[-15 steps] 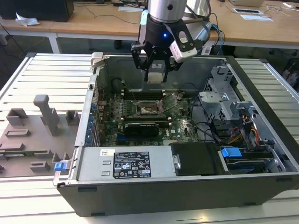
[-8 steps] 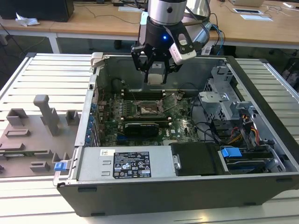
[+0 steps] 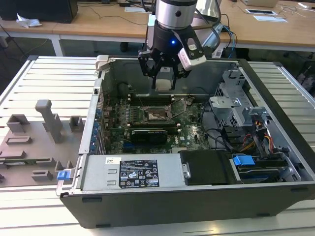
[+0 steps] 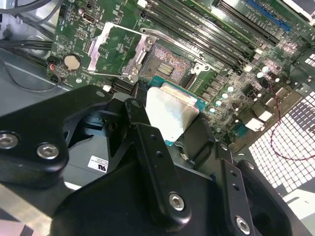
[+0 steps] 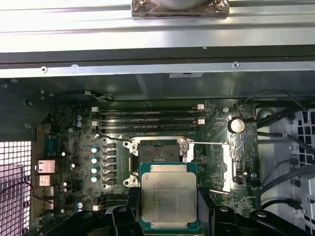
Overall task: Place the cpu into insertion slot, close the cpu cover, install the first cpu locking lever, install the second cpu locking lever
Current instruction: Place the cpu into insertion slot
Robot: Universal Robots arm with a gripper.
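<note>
My claw (image 3: 164,82) is pinching the cpu (image 5: 169,199) by two opposite edges, its silver top facing the first wrist view, and I am hanging inside the open case (image 3: 275,98) above the motherboard (image 3: 118,130). The cpu is hovering clear of the board, showing just beside the slot (image 5: 158,150) in both wrist views and not yet seated in it. The cover (image 5: 230,166) is standing flipped open at one side of the slot, leaving its dark centre bare, and the case is lying on the ribbed grey desk (image 3: 54,78).
</note>
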